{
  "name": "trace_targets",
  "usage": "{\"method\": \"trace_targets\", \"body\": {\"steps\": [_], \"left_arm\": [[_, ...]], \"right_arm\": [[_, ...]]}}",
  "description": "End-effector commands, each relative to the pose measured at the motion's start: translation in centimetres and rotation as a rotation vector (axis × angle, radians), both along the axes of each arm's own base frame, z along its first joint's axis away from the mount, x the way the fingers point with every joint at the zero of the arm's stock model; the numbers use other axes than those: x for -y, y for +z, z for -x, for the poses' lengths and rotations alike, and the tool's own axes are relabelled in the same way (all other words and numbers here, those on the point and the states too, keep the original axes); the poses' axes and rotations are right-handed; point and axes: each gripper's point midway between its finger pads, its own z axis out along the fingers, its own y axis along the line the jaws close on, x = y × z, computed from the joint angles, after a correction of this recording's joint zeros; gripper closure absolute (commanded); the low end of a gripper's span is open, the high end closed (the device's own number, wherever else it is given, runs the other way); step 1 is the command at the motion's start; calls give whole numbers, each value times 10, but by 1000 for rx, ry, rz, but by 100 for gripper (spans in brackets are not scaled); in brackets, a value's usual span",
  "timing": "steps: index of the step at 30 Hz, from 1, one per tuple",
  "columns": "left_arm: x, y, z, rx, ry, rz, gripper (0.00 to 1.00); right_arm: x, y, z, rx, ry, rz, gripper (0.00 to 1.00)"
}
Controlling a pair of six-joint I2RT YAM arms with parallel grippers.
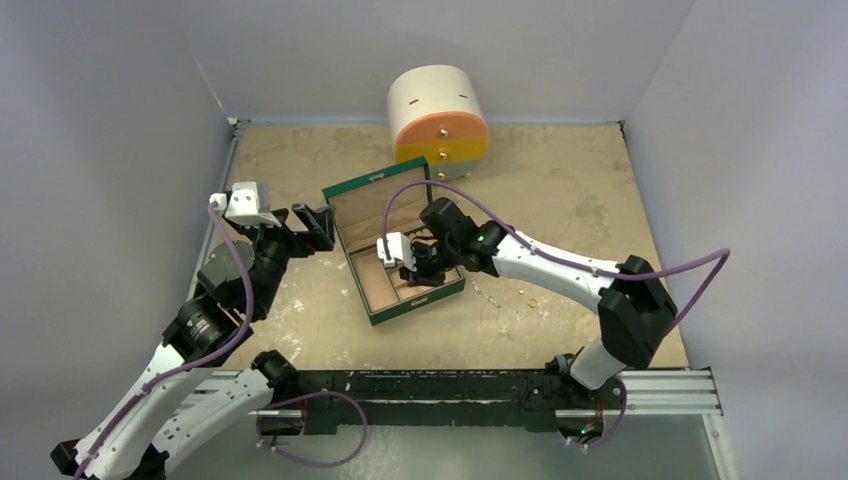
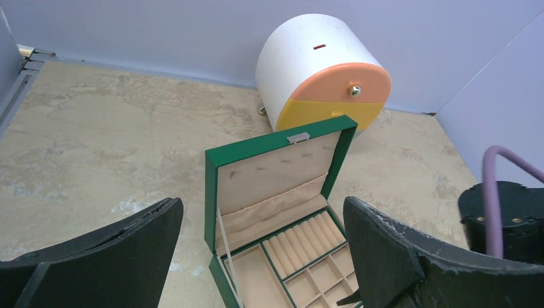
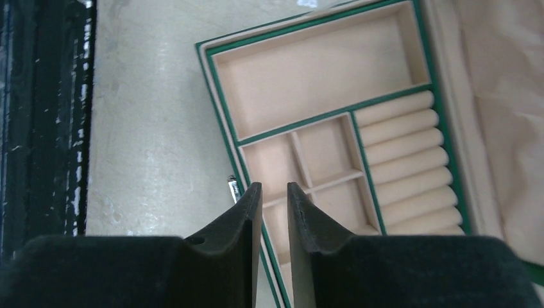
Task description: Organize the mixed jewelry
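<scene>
The open green box [image 1: 372,185] sits mid-table, its lid up at the back. My right gripper [image 1: 405,262] hangs over the box's near small compartments [image 3: 321,151]. Its jaws stand a narrow gap apart with nothing between them [image 3: 274,187]. No jewelry shows in the compartments I can see. Two tiny gold rings [image 1: 532,302] of the mixed jewelry lie on the table right of the box, beside the right arm. My left gripper [image 1: 315,228] hovers left of the box, wide open and empty, and in its wrist view the box [image 2: 215,192] lies between its fingers [image 2: 385,250].
A white round cabinet [image 1: 438,108] with orange and yellow drawer fronts [image 2: 333,96] stands behind the box near the back wall. Grey walls close in the table on three sides. The black rail [image 1: 440,385] with the arm bases runs along the near edge.
</scene>
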Motion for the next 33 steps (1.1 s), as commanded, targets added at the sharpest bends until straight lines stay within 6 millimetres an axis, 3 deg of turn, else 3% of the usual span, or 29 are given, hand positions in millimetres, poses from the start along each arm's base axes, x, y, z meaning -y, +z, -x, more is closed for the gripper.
{"method": "trace_targets", "body": {"steps": [1, 8, 12, 17, 25, 33], "left_arm": [[1, 10, -1, 32, -1, 36, 4], [0, 10, -2, 31, 9, 33, 4], [0, 7, -4, 23, 11, 27, 4], [4, 3, -7, 10, 7, 15, 4], [7, -2, -11, -7, 3, 5, 4], [8, -3, -12, -12, 0, 2, 4]], "right_arm": [[1, 37, -25, 86, -177, -52, 78], [42, 74, -65, 245, -594, -153, 78], [83, 75, -76, 210, -897, -147, 78], [134, 51, -72, 97, -1223, -89, 73], [208, -9, -45, -141, -1594, -50, 70], [240, -44, -43, -221, -1775, -74, 69]]}}
